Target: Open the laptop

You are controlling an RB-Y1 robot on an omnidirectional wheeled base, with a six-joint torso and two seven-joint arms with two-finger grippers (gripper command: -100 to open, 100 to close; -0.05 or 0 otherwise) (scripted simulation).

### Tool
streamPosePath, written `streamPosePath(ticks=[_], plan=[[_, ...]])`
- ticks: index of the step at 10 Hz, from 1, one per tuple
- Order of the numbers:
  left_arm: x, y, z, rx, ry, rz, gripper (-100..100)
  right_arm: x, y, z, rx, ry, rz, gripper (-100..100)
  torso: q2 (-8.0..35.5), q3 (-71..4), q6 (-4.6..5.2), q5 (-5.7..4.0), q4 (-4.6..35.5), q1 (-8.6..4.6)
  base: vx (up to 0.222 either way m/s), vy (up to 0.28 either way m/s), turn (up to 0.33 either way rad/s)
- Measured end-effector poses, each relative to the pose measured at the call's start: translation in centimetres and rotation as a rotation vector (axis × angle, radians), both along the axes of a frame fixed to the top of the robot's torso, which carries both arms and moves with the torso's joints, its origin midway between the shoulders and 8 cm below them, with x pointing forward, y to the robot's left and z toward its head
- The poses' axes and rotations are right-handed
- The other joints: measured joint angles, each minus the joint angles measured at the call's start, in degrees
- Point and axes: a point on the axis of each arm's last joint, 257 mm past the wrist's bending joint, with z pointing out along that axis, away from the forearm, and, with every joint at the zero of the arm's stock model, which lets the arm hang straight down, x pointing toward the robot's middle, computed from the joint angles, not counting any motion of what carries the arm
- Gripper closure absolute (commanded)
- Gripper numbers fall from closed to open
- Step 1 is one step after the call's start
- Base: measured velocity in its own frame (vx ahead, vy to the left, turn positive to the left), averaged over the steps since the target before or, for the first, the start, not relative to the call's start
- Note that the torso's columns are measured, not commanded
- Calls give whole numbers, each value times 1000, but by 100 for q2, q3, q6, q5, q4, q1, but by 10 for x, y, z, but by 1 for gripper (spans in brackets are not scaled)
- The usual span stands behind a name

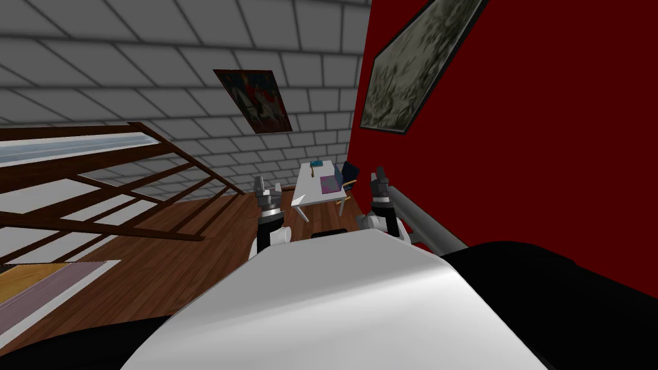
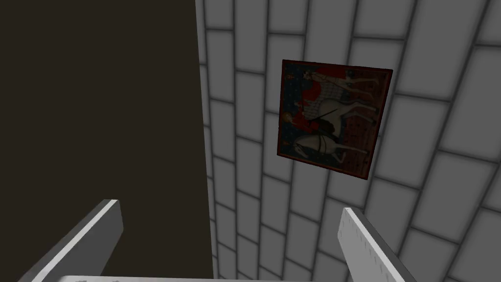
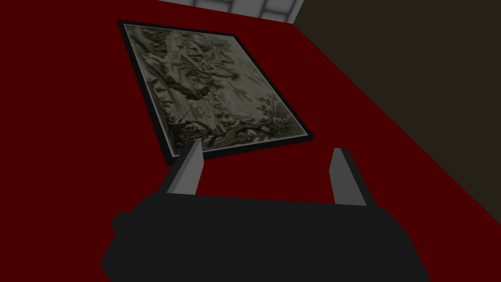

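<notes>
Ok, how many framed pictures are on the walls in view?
2. The horse picture hangs on the grey brick wall ahead. The grey landscape picture hangs on the red wall to my right. Others may be out of view.

Laptop [image 1: 329, 184] — purplish-grey slab, lid partly raised — on the white table [image 1: 308, 187] far ahead.

Laptop [image 1: 329, 185] on the far desk [image 1: 308, 189] is way small, but the lid's partly up. Small teal thing [image 1: 316, 164] near it, honestly no clue what it is. Chair [image 1: 351, 172] is mostly hidden behind the desk.
</notes>
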Motion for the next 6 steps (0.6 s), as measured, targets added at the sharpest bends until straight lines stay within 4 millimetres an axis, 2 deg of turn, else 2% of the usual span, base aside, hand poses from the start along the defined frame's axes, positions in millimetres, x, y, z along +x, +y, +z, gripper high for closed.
streamPosePath(ticks=[2,6], plan=[[0,0,0,0,0,0,0,0,0,0,0,0,0,0,597,-1200,0,0,600,0,0,0,0],[0,0,0,0,0,0,0,0,0,0,0,0,0,0,2269,-4536,0,0,2268,0,0,0,0]])
